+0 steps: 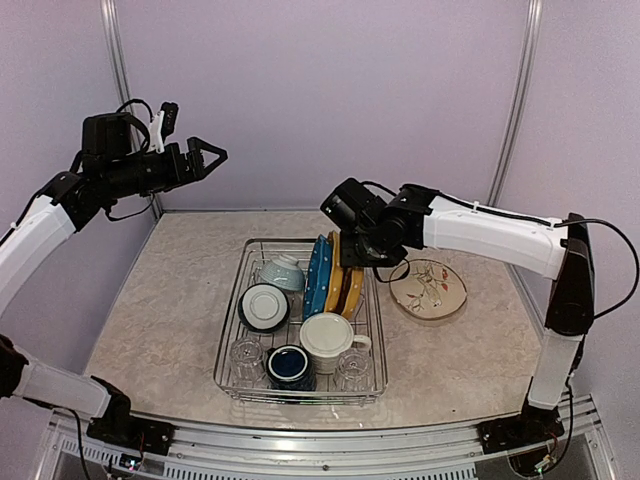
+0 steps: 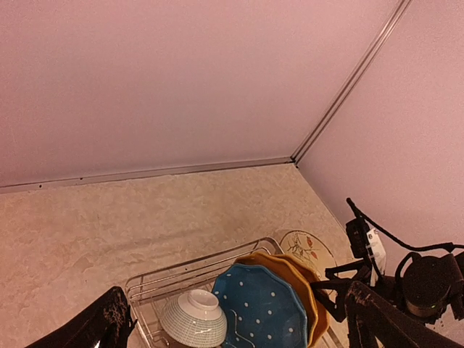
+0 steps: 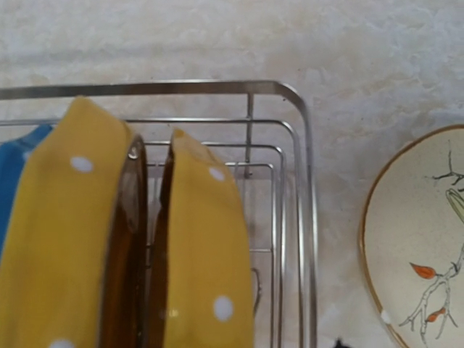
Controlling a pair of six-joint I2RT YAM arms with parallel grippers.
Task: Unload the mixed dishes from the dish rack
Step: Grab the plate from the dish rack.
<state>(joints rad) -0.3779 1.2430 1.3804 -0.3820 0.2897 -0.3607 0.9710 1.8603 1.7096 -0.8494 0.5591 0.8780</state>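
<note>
The white left arm [image 1: 38,228] is held high, its black left gripper [image 1: 214,157] spread wide. The white right arm [image 1: 490,236] reaches inward, its black right gripper [image 1: 366,256] angled downward, its jaw gap unclear.

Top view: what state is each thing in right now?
Dish rack, loaded.
Blue plates, upright in rack.
Yellow plates, upright in rack.
Cream mug, mouth down.
Navy mug, mouth down.
Clear glasses, standing in rack.
Floral plate, flat on table.
Left gripper, open, empty, raised.
Right gripper, over yellow plates, jaws hidden.
</note>
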